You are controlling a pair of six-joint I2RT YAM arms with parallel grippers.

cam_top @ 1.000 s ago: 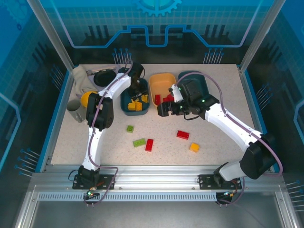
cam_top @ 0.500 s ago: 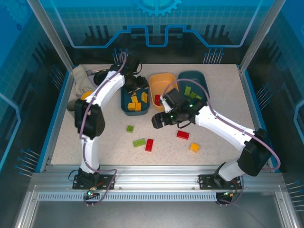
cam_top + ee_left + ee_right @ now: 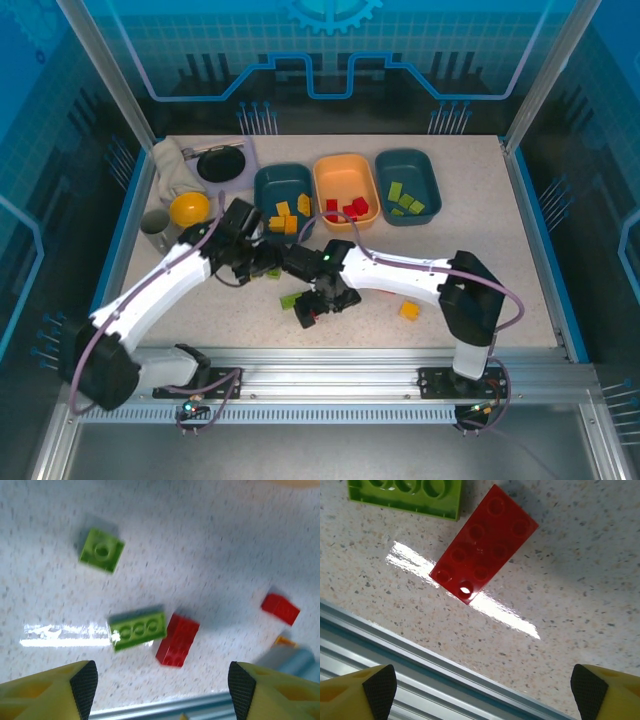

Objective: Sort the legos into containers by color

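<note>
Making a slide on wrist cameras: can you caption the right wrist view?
Right arm's open fingers hover over a red eight-stud lego beside a light green lego on the speckled table.

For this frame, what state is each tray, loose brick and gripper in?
left teal tray: holds yellow and orange bricks.
orange tray: holds red bricks.
right teal tray: holds green bricks.
long green brick: loose on table, studs down.
red brick: loose beside it, studs up.
small green brick: loose on table.
second red brick: loose on table.
orange brick: loose on table.
left gripper: open, empty.
right gripper: open, empty.
</note>
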